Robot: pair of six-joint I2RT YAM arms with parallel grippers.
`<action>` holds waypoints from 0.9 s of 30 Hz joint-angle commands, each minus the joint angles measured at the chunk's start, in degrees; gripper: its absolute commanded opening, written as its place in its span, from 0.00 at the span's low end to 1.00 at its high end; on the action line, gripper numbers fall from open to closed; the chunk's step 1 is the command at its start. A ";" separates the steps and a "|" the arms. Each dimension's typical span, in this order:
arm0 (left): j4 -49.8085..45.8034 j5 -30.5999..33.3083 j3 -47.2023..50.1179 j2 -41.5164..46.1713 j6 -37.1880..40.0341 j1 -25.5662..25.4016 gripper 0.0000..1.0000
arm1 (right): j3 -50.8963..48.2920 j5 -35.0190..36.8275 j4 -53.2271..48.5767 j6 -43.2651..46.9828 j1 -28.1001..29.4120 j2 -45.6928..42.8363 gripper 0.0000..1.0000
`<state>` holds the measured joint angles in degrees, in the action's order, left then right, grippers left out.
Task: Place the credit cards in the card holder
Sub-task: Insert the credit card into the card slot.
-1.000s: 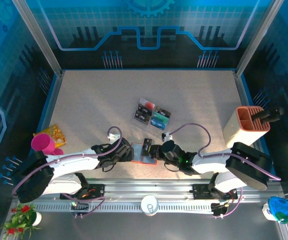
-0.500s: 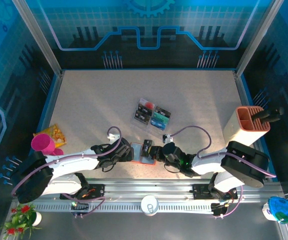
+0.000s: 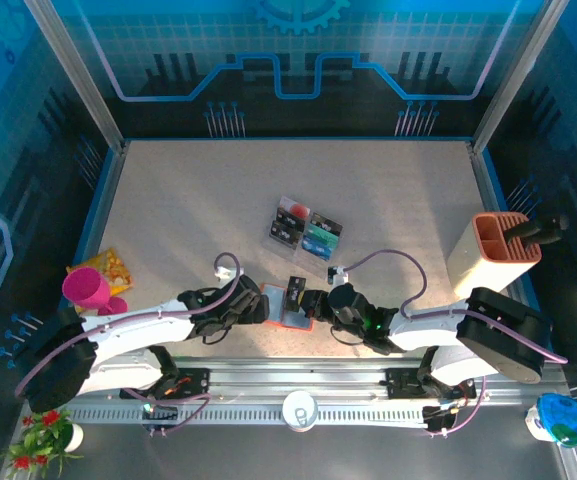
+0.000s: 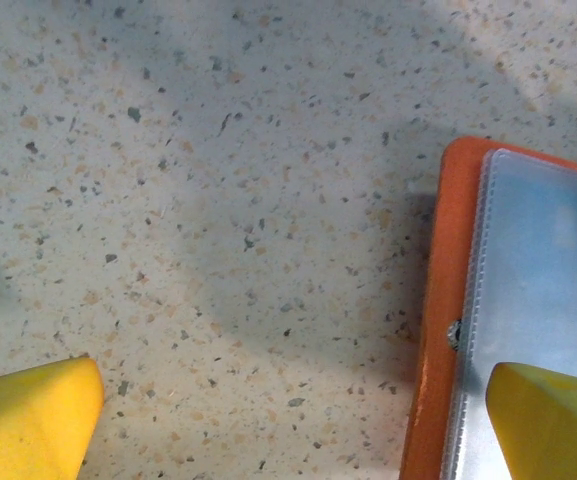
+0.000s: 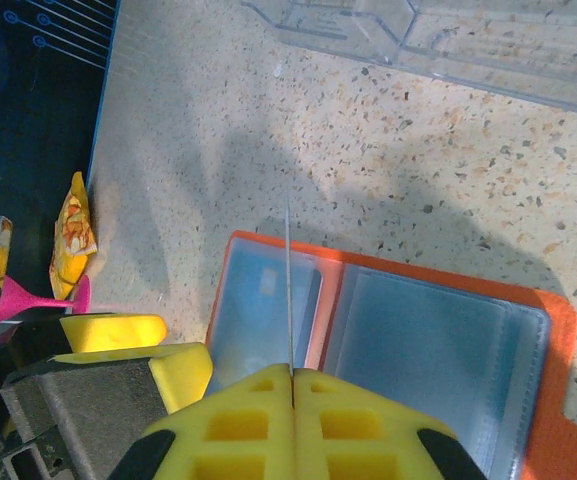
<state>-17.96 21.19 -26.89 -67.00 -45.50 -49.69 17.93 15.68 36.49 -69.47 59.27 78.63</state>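
Note:
The orange-red card holder (image 3: 280,318) lies open on the table, its grey-blue pockets (image 5: 418,345) facing up. My right gripper (image 3: 306,299) is shut on a black credit card (image 3: 295,290), which the wrist view shows edge-on (image 5: 288,285) above the holder's left half (image 5: 258,310). My left gripper (image 3: 265,305) is open at the holder's left edge (image 4: 433,330). One yellow fingertip (image 4: 553,425) is over the pocket, the other (image 4: 28,420) is over bare table. More cards, red, teal and black, sit in the clear tray (image 3: 305,228).
The clear acrylic tray (image 5: 448,40) lies just beyond the holder. A tall beige-and-orange box (image 3: 495,250) stands at the right. A pink cup (image 3: 88,288) and a yellow snack packet (image 3: 113,265) are at the left edge.
The left gripper has hardly moved. The right gripper still holds the black card over the holder, in about the same place.

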 commanded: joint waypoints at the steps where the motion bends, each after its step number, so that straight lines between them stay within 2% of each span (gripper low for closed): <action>1: -1.87 0.34 -2.68 -0.45 2.57 -0.32 0.99 | 0.19 1.67 1.32 0.45 0.49 -0.50 0.00; 18: -0.86 0.88 -0.37 -3.54 0.77 -0.32 0.99 | -0.96 4.57 12.63 -4.16 2.37 7.80 0.00; 27: -0.24 0.62 0.43 -3.75 0.32 -0.33 0.99 | -3.31 7.21 15.78 -4.79 3.48 7.97 0.00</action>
<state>-17.74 21.21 -27.77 -70.19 -44.25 -49.69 15.73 19.49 49.30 -73.56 61.87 86.54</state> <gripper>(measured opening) 0.992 0.063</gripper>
